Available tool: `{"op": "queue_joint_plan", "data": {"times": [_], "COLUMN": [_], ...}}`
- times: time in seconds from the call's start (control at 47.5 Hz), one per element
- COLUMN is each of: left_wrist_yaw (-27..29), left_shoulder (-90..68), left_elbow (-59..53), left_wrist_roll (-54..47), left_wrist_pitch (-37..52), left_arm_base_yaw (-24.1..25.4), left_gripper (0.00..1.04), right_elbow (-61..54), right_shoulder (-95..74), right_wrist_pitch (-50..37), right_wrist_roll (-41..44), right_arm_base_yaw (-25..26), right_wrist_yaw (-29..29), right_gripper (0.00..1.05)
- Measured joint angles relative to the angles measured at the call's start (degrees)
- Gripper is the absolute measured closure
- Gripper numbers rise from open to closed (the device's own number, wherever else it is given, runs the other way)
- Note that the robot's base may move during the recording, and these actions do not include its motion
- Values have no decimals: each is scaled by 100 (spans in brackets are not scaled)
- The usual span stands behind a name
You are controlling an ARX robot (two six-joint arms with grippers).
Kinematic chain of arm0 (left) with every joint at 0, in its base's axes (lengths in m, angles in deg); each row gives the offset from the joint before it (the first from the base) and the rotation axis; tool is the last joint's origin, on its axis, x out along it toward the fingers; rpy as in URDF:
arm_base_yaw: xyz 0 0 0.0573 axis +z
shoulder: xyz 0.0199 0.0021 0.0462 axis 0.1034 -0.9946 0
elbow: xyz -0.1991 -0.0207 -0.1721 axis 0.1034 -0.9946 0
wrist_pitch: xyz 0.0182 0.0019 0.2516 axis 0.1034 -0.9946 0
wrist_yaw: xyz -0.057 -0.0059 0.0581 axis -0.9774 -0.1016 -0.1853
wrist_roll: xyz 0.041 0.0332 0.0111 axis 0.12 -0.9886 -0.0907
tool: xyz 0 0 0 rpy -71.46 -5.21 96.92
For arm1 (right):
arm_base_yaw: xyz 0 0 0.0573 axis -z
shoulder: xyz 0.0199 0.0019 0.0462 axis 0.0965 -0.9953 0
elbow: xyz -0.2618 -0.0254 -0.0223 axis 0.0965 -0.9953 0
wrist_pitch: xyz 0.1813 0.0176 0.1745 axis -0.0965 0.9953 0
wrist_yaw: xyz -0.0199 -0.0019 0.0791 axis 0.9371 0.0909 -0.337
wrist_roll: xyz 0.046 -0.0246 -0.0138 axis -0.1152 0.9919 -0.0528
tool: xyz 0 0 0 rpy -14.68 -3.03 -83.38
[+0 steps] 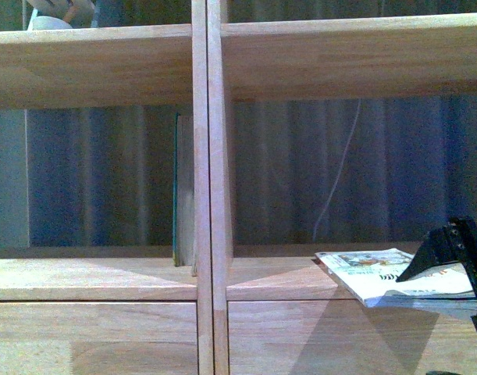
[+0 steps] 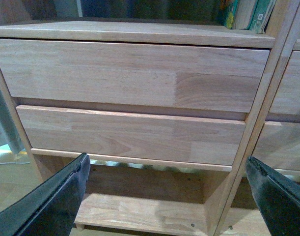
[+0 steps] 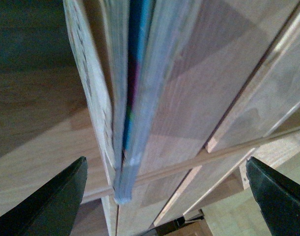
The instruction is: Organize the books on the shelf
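The light-wood shelf fills the front view. A slim teal-edged book stands upright against the centre divider in the left compartment. The pale paperback lies flat on the floor of the right compartment, sticking out over its front edge. My right gripper is at that book's near end, open. In the right wrist view the paperback's page edge runs between the spread fingers of the right gripper, touching neither. My left gripper is open and empty, low before the drawer fronts. Standing books show above them.
A thin white cable hangs behind the right compartment, in front of a dark curtain. A white object sits on the upper left shelf board. Below the drawers are a low shelf board and a strip of floor.
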Motion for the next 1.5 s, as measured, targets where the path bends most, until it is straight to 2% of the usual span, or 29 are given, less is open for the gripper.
{"op": "queue_joint_plan", "data": {"times": [0.632, 0.864, 1.032, 1.095, 1.18, 1.264, 1.496], "left_wrist_yaw": [0, 0, 0, 0, 0, 0, 0], "left_shoulder": [0, 0, 0, 0, 0, 0, 0], "left_elbow": [0, 0, 0, 0, 0, 0, 0], "left_wrist_roll": [0, 0, 0, 0, 0, 0, 0], "left_wrist_pitch": [0, 0, 0, 0, 0, 0, 0], "left_arm_base_yaw": [0, 0, 0, 0, 0, 0, 0], "left_gripper": [7, 7, 7, 7, 7, 7, 7], "right_elbow": [1576, 1698, 1692, 1685, 1659, 1606, 1235], "right_shoulder": [-1040, -1032, -988, -922, -844, -750, -271], "right_wrist_pitch": [673, 743, 815, 813, 796, 761, 603], "right_wrist_roll": [468, 741, 850, 874, 922, 966, 1246], "right_arm_base_yaw": [63, 151, 291, 319, 330, 334, 420], "right_wrist_yaw": [356, 302, 227, 212, 181, 170, -81], "right_gripper": [7, 42, 69, 83, 94, 97, 97]}}
